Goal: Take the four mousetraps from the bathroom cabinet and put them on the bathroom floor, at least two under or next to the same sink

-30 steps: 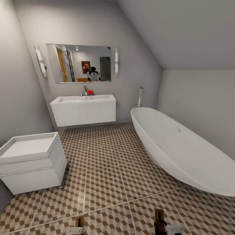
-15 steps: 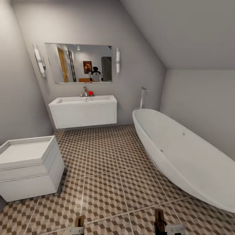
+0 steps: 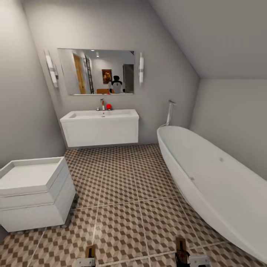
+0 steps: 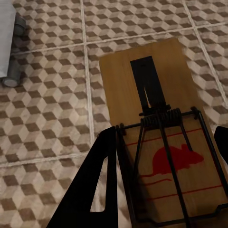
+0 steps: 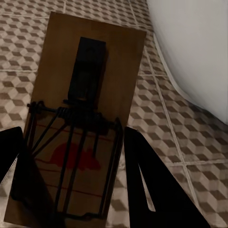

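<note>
Bathroom floor [image 3: 118, 218] with the cube tiles is stretching out ahead of me, and the whole head view has slid since a second ago: the sink [image 3: 100, 126] sits further right and a touch lower in frame, the bathtub [image 3: 207, 178] has shifted right too, and the white caster unit [image 3: 33, 193] dropped lower at the left edge. That's me turning and rolling the base, not the furniture moving. The sink is still well away, against the far wall under the mirror [image 3: 96, 72].

Both hands are loaded. The left gripper [image 4: 161, 185] is clamped on a mousetrap [image 4: 152, 85], with the wooden board sticking out past the fingers over the tiles and the red mouse print showing; a caster of the white unit is off at the edge of that wrist view. The right gripper [image 5: 71, 180] is holding the second mousetrap [image 5: 90, 66] the same way, with the tub's white wall close beside it. In the head view I just see the tips of both boards poking up at the bottom edge.

So I reckon this is the carry leg, two traps in hand and heading for the sink. Next job is closing the gap and lowering both onto the tiles right beside or under that vanity. The other two traps I can't see from here.
</note>
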{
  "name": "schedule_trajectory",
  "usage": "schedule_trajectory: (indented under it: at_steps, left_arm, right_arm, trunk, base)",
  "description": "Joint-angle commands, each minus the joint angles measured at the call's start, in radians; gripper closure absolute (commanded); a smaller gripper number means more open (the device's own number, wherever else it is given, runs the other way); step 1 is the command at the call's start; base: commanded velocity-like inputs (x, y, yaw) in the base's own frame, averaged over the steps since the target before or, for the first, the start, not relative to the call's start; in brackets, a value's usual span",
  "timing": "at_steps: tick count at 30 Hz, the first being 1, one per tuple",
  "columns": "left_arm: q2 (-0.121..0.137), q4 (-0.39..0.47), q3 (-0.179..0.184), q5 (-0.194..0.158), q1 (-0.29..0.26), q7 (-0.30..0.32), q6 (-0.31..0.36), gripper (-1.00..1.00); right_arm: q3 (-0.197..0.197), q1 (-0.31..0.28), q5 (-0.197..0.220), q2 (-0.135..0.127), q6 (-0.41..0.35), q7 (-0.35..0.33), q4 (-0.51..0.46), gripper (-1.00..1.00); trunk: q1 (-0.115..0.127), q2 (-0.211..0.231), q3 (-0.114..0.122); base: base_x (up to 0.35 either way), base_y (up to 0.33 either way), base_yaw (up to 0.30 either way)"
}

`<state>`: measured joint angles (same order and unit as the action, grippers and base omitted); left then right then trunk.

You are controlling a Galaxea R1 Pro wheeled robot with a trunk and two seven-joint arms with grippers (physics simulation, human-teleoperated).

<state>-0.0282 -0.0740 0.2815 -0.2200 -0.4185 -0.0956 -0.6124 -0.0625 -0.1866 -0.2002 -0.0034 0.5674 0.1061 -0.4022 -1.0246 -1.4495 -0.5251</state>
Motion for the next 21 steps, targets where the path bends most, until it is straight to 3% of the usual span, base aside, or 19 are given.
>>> schedule_trajectory:
  at_steps: [1, 9, 21]
  left_arm:
    - [-0.001, -0.004, 0.008, -0.002, -0.002, -0.007, -0.006, 1.00]
    - [-0.001, -0.004, 0.008, -0.002, -0.002, -0.007, -0.006, 1.00]
    - [-0.001, -0.004, 0.008, -0.002, -0.002, -0.007, -0.006, 1.00]
  right_arm:
    - [-0.003, 0.000, -0.007, 0.000, 0.003, 0.003, 0.001, 1.00]
    - [-0.003, 0.000, -0.007, 0.000, 0.003, 0.003, 0.001, 1.00]
    - [-0.003, 0.000, -0.007, 0.000, 0.003, 0.003, 0.001, 1.00]
  trunk:
    - [0.000, -0.001, -0.001]
    - [0.000, -0.001, -0.001]
    - [0.000, -0.001, -0.001]
  base:
    - [0.259, -0.071, 0.231]
    - [0.259, -0.062, 0.220]
    - [0.259, -0.004, 0.024]
